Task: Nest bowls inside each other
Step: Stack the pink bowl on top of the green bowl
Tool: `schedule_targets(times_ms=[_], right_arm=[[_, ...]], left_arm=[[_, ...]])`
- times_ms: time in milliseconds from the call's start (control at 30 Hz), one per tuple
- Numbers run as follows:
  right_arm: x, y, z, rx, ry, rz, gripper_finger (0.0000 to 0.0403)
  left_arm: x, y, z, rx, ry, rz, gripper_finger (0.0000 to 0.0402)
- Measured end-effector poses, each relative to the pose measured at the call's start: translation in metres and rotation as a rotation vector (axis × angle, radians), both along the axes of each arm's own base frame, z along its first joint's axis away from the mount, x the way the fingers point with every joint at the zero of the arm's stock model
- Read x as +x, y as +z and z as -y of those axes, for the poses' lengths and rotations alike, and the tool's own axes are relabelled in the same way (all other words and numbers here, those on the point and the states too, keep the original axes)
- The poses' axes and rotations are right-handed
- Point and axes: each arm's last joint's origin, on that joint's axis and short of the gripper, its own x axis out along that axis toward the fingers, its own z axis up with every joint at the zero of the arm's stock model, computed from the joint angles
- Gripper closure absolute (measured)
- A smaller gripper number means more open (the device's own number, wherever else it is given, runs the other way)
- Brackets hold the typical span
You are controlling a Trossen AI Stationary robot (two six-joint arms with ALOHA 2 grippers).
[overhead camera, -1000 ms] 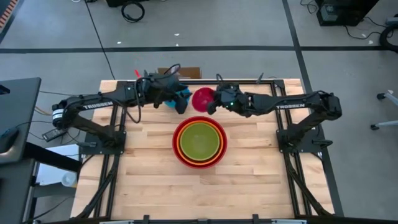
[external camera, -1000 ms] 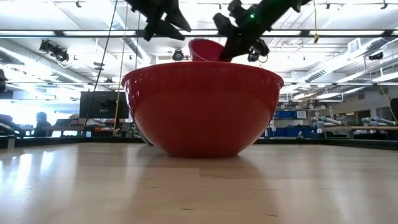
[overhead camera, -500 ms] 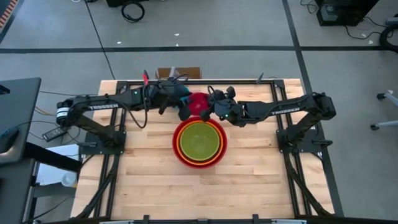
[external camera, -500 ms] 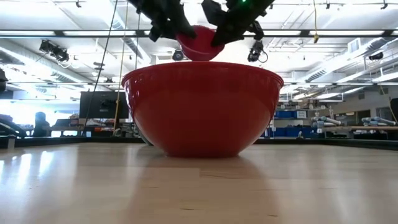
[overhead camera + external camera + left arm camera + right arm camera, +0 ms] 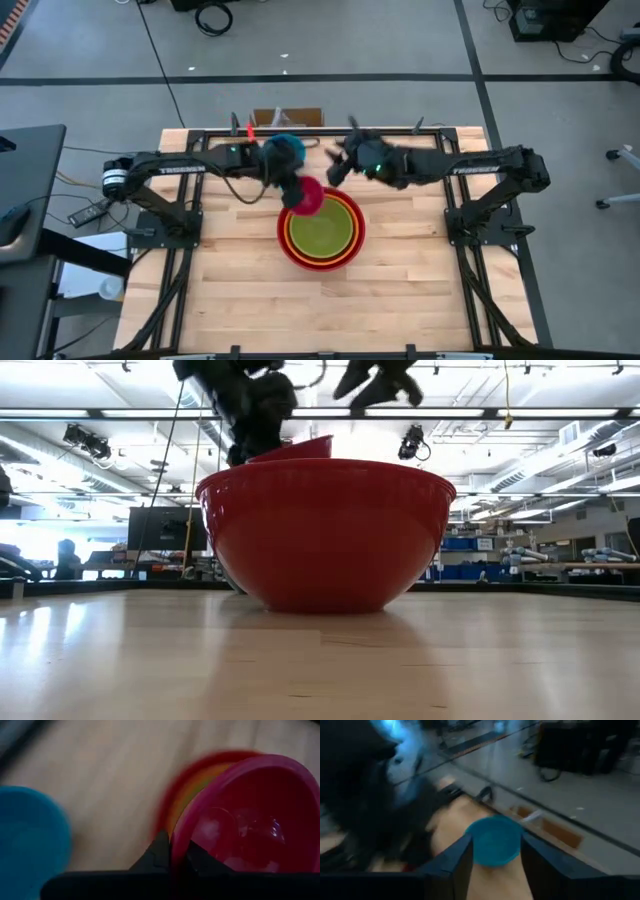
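The red bowl (image 5: 322, 262) stands mid-table with the orange bowl (image 5: 346, 246) and the lime green bowl (image 5: 322, 230) nested in it. My left gripper (image 5: 296, 192) is shut on the small pink bowl (image 5: 309, 198), which hangs over the stack's far left rim (image 5: 186, 790). In the low view the pink bowl's rim (image 5: 296, 450) shows just above the red bowl (image 5: 325, 535). The blue bowl (image 5: 286, 147) rests on the table near the far edge, partly under my left arm. My right gripper (image 5: 334, 168) stands open and bare, to the right of the blue bowl (image 5: 494, 840). My left gripper pinches the pink bowl's rim (image 5: 176, 836) on the side toward the table's left, one finger (image 5: 159, 851) outside the wall and one inside. The fingers slant down from the left. The bowl sits mouth up, slightly tilted; the red wall hides whether its bottom touches the stack.
A dark metal frame (image 5: 430, 132) runs along the table's far edge and both arm bases. The near half of the wooden table (image 5: 320, 310) lies in front of the stack. Cables and a box sit on the floor beyond the far edge.
My right gripper brought the pink bowl toward the left one, then opened, let go and drew back up. My left gripper shut on the bowl's rim, tipped downward and carried the bowl down and nearer, over the stack's far left rim.
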Motion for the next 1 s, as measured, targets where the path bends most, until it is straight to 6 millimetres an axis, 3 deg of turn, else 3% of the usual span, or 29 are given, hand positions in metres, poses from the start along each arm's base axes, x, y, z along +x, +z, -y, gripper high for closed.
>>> schedule_targets(times_ms=[200,433,800,1000], right_arm=[[-0.017,0.02,0.021,-0.02,-0.064,-0.008,0.0204],[-0.026,0.02,0.032,0.007,-0.063,-0.053,0.0204],[-0.033,0.009,0.036,0.064,-0.111,-0.129,0.0205],[-0.034,0.002,0.039,0.084,-0.129,-0.143,0.0205]], left_arm=[[0.035,-0.044,0.022,-0.136,-0.15,-0.078,0.0395],[0.059,-0.087,0.029,-0.175,-0.072,-0.146,0.0364],[0.057,-0.083,0.022,-0.157,-0.029,-0.134,0.0262],[0.057,-0.083,0.021,-0.147,-0.04,-0.139,0.0263]])
